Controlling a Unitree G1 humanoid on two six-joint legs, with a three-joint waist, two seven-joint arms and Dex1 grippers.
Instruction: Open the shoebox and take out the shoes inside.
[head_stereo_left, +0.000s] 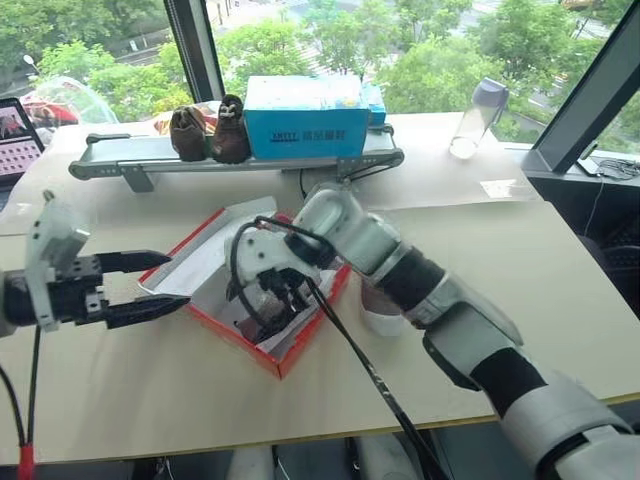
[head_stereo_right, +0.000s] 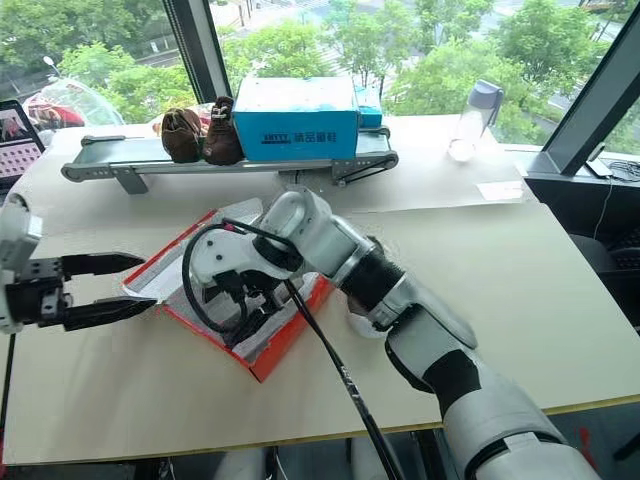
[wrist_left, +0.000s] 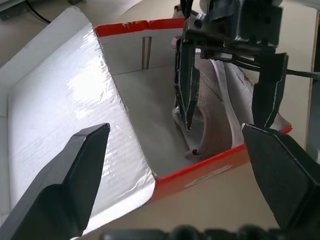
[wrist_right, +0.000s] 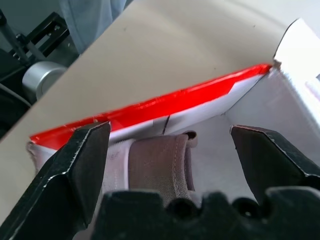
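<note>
The red cardboard shoebox (head_stereo_left: 300, 345) lay open on the pale counter (head_stereo_left: 520, 300); the right hand (wrist_left: 225, 107), fingers spread, hung over a grey-taupe slip-on shoe (wrist_right: 157, 167); it needed to straddle it squarely before closing; the left hand (head_stereo_left: 150, 287) waited spread.

Red shoebox (head_stereo_left: 312, 335) showing white inside, one grey-taupe shoe (wrist_right: 159, 165) lying within, blue box (head_stereo_left: 305, 118) and dark brown fuzzy shoes (head_stereo_left: 210, 132) sitting behind

The right gripper (head_stereo_left: 268, 293) covers most of the shoe (wrist_left: 215, 100) inside the shoebox (head_stereo_left: 300, 345); only one remains. Print on the blue box (head_stereo_left: 300, 135) is illegible.
</note>
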